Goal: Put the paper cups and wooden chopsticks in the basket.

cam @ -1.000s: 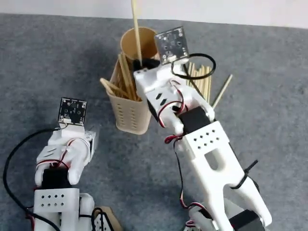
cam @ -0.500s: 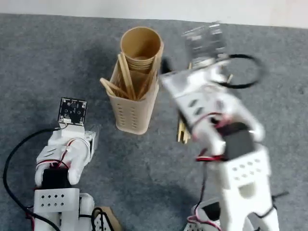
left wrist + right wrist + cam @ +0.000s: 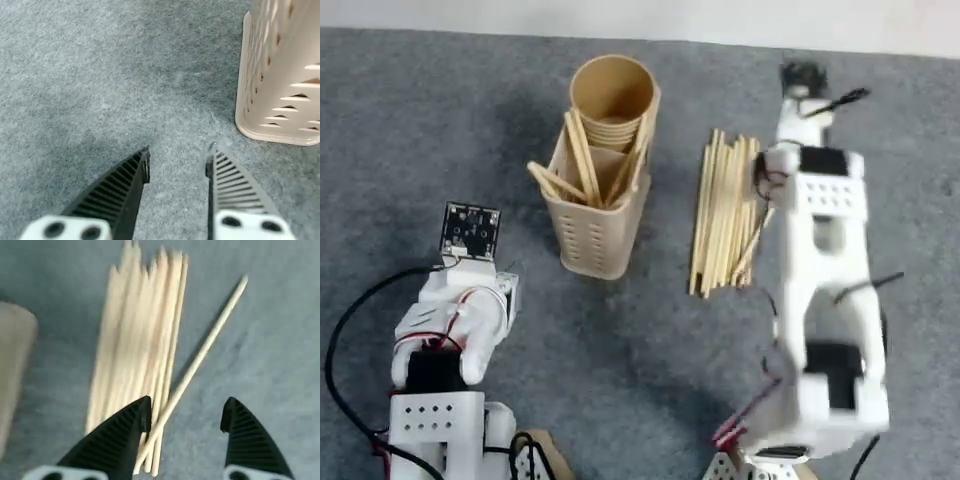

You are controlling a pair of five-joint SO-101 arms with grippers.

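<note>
Your left pincer (image 3: 177, 165) is open and holds nothing. It hangs low over the gray felt surface (image 3: 440, 120), just beside the beige perforated plastic basket (image 3: 595, 240), near one bottom corner of the basket's wall (image 3: 280, 75).

Your right pincer (image 3: 185, 415) is also spread open and empty. It sits on the other side of the basket, over one end of the loose bundle of pale wooden chopsticks (image 3: 142, 340). One single wooden chopstick (image 3: 210, 345) lies askew across that end and passes between the jaws. It isn't gripped.

From the high view, the bundle (image 3: 725, 215) lies flat on the surface near the basket, roughly parallel to it and not touching it. The white right arm (image 3: 825, 260) is stretched alongside the bundle, on the side away from the basket.

The stack of tan paper cups (image 3: 612, 95) stands upright at the basket's end away from the arm bases, inside the rim as far as you can tell. Several wooden chopsticks in the basket (image 3: 582, 160) lean on its walls, with a few tips poking out over the rim.
</note>
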